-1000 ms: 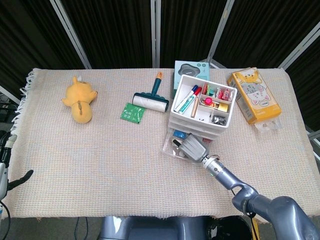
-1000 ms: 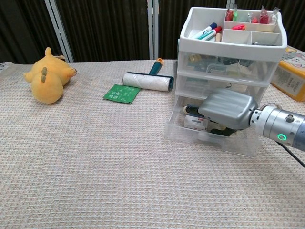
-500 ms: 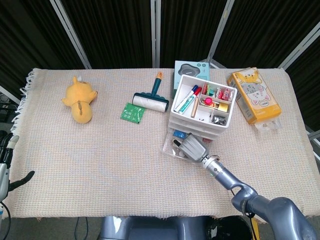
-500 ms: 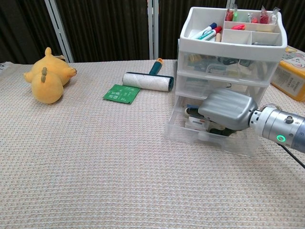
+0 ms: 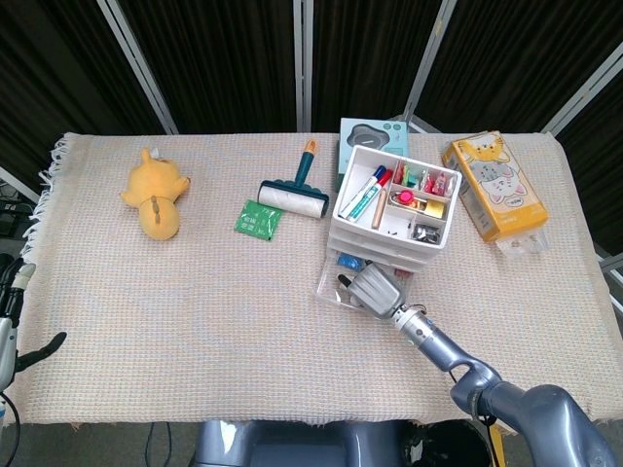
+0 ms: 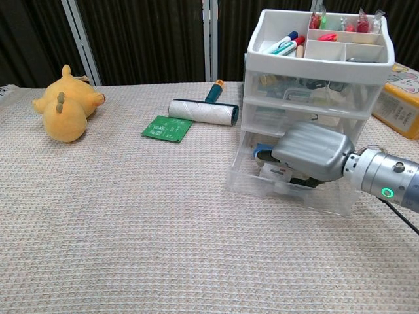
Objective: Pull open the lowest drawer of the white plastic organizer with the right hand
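The white plastic organizer stands right of centre, its top tray full of pens and small items. Its lowest drawer, clear plastic, sticks out some way towards me, with small items inside. My right hand lies over the drawer's front part, fingers curled down into it. A fingertip shows past the grey back of the hand. My left hand shows only at the left edge of the head view, off the table, fingers apart and holding nothing.
A yellow plush toy lies far left. A lint roller and a green packet sit left of the organizer. An orange cat-print box stands to its right, a teal box behind it.
My right hand has shifted very slightly on the drawer, showing a bit more of a blue item inside. The drawer front stays about where it was.
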